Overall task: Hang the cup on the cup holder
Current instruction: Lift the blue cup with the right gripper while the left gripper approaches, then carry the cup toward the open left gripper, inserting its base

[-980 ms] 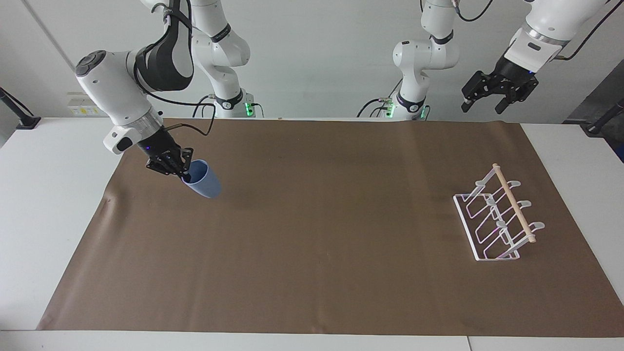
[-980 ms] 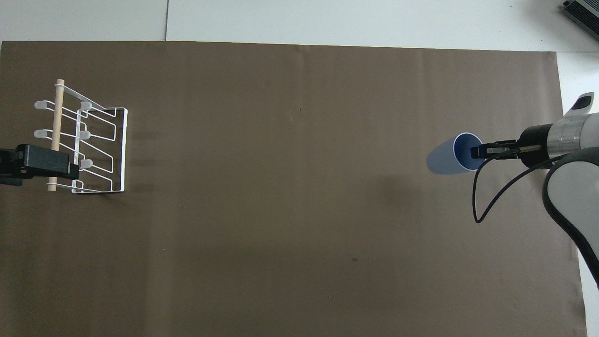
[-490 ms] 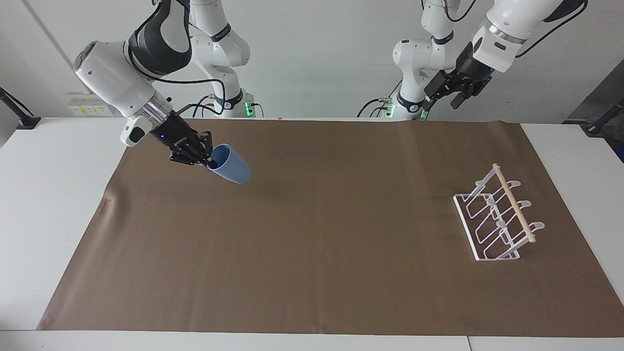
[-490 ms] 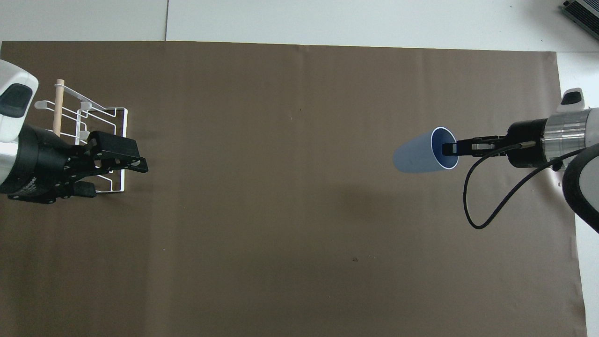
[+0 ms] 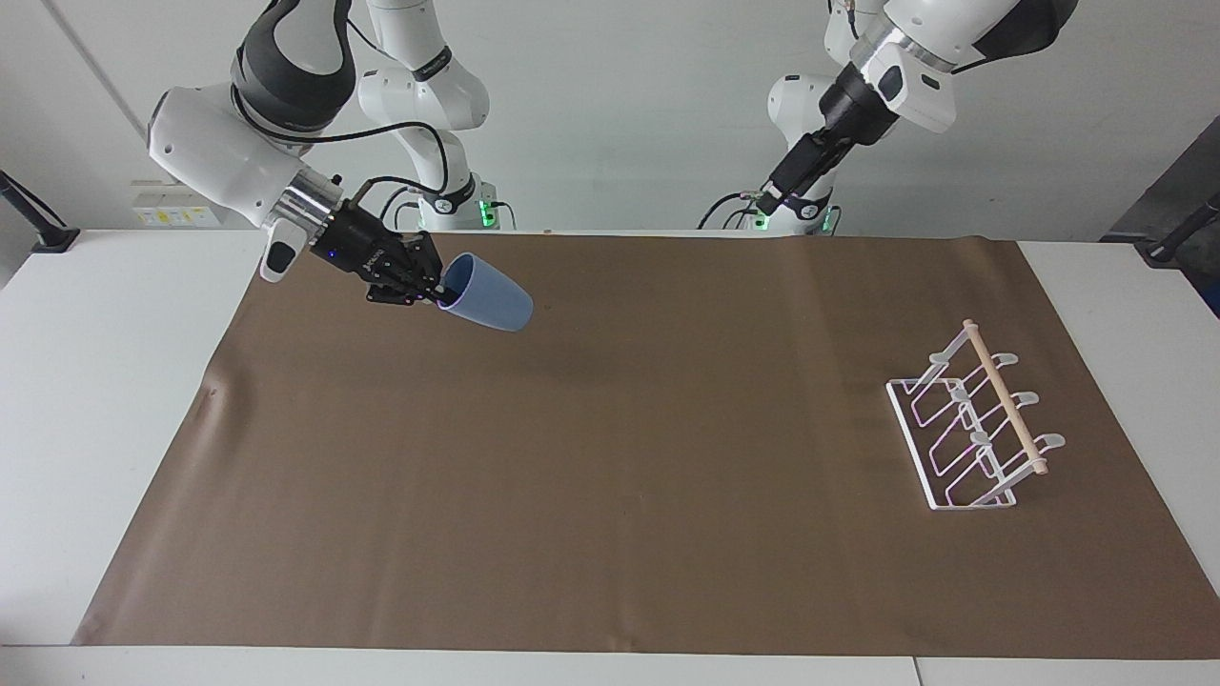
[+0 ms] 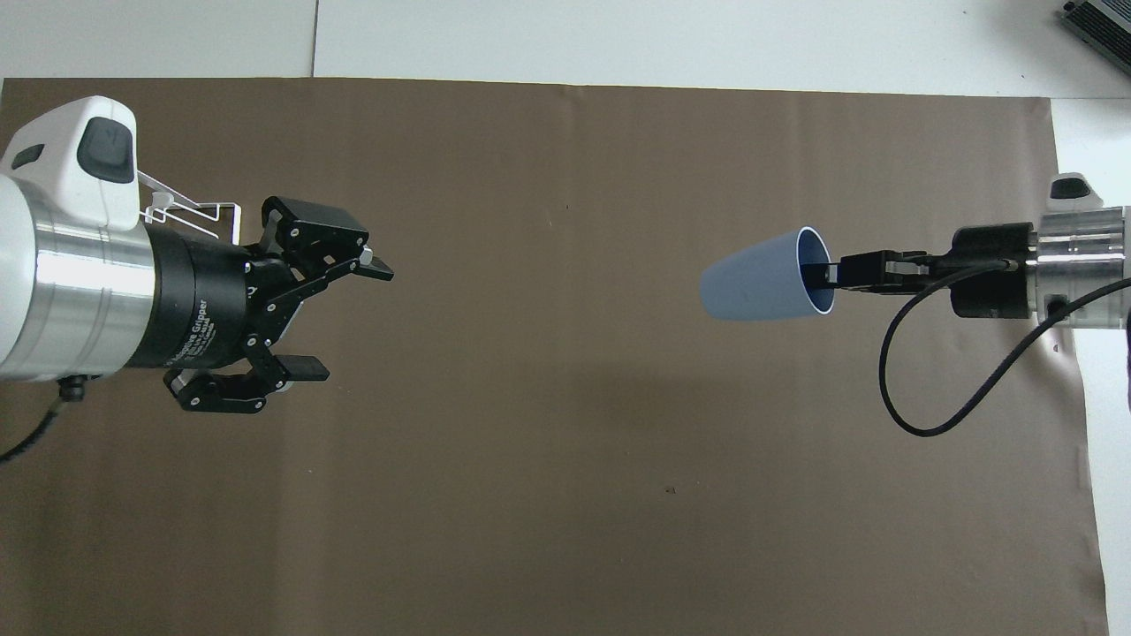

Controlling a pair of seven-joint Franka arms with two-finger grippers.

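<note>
right tool pinching cup rim, aloft | left tool spread, raised

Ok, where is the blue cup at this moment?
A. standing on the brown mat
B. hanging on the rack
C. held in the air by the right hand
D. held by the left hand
C: the right hand grips the cup by its rim, tipped sideways above the mat.
</note>
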